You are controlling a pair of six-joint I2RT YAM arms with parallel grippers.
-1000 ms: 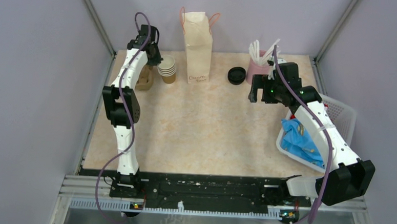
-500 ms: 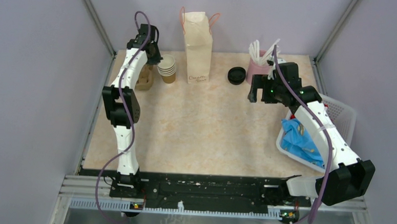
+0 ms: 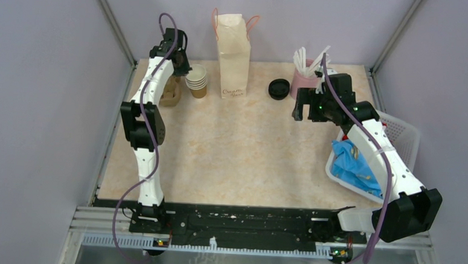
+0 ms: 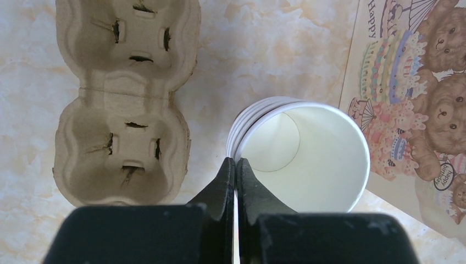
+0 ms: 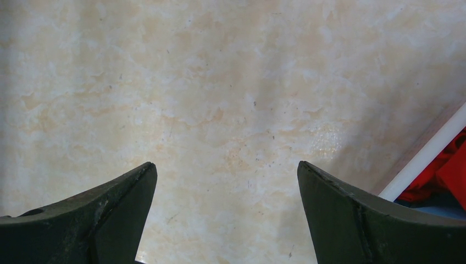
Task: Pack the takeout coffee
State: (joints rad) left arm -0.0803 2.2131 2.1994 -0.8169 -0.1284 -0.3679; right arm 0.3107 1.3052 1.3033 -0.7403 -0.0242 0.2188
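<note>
Left gripper: fingers closed on rim of top cup;
right gripper: spread above table;
bag: handwritten "Cream", side print "Happy";
coffee: cannot tell where.

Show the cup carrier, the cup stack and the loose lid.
cup carrier (image 4: 123, 94), left wrist view, middle ridge
cup stack (image 4: 324, 159), left wrist view, inside top cup
loose lid (image 3: 278, 88), top external view, centre

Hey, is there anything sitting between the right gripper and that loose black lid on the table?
Nothing visible does. The open right gripper hangs to the right of the black lid, with only bare table between them. The pink straw holder stands beside the lid, behind that line.
</note>
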